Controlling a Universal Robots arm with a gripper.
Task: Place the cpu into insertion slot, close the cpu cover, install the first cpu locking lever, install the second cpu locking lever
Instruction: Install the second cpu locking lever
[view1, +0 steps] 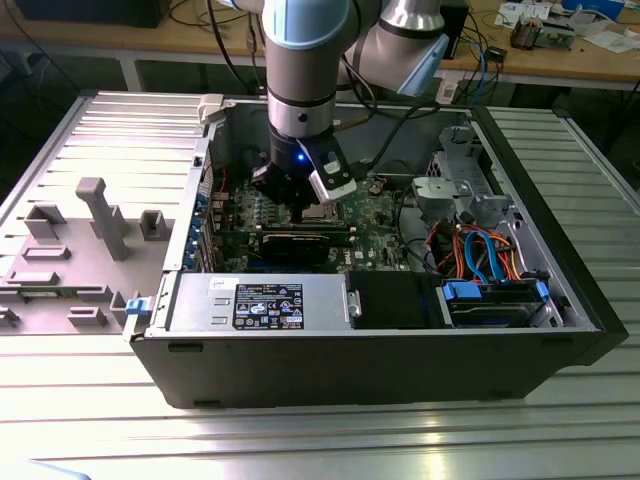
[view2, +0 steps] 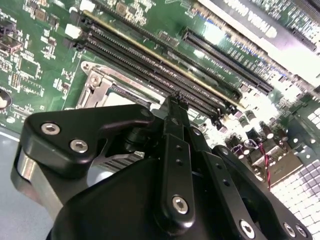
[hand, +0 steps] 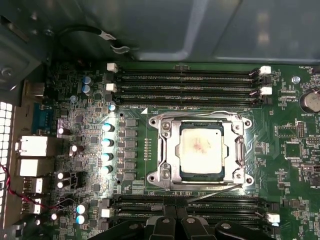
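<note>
The cpu (hand: 201, 148), a dull silver square with a faint stain, lies in the insertion slot (hand: 156, 176) on the green board. The cpu cover (hand: 169, 150) is down flat around it, its window framing the chip. One thin locking lever (hand: 200, 116) runs along the frame's far side. A second lever (hand: 215, 194) slants loose across the side nearest my fingers. My gripper (hand: 176, 221) is shut with nothing between the fingers, hovering over the memory slots beside the socket. In the second wrist view the joined fingertips (view2: 174, 100) end just past the socket's metal frame (view2: 100, 85). In the exterior view the gripper (view1: 300, 205) hangs low inside the case.
Long memory slots (hand: 185, 82) flank the socket on two sides. A black expansion card (view1: 300, 243) lies in front of the board, the power supply (view1: 260, 305) in front of that. Drive cage and coloured cables (view1: 480, 250) fill the exterior view's right. Case walls (view1: 205, 170) enclose everything.
</note>
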